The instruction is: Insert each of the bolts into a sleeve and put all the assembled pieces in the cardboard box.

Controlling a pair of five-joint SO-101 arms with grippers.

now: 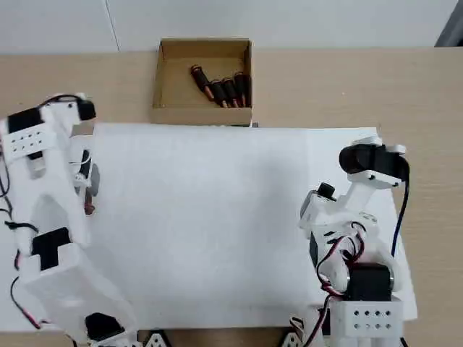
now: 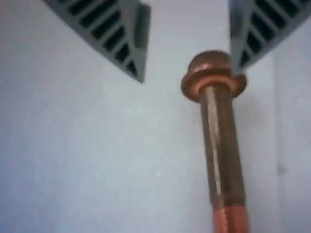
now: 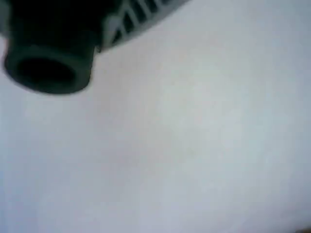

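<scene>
Bolt (image 2: 221, 145) is what I am after: it lies flat on the white sheet (image 1: 217, 217), its flanged head between the fingertips of my left gripper (image 2: 188, 73) and its threaded end pointing away from them. The jaws stand wide apart. The head sits right against one finger (image 2: 243, 43), with a clear gap to the other (image 2: 126, 43), so I judge the gripper is off-centre and a plain close would push the bolt sideways before it pinches.

My right gripper (image 3: 97, 29) has a black sleeve (image 3: 48, 65) clamped at its tip, clear of the sheet below, the open bore facing out. That seems to be why it is held there: a ready socket for the bolt to slide into once I have lifted it.

Well beyond both grippers, past the sheet's far edge, the cardboard box (image 1: 173, 76) already holds four assembled pieces (image 1: 223, 88) lying side by side. I reckon this pair is the last. The next move calls for taking the bolt near its head, leaving the shank free for the sleeve.
</scene>
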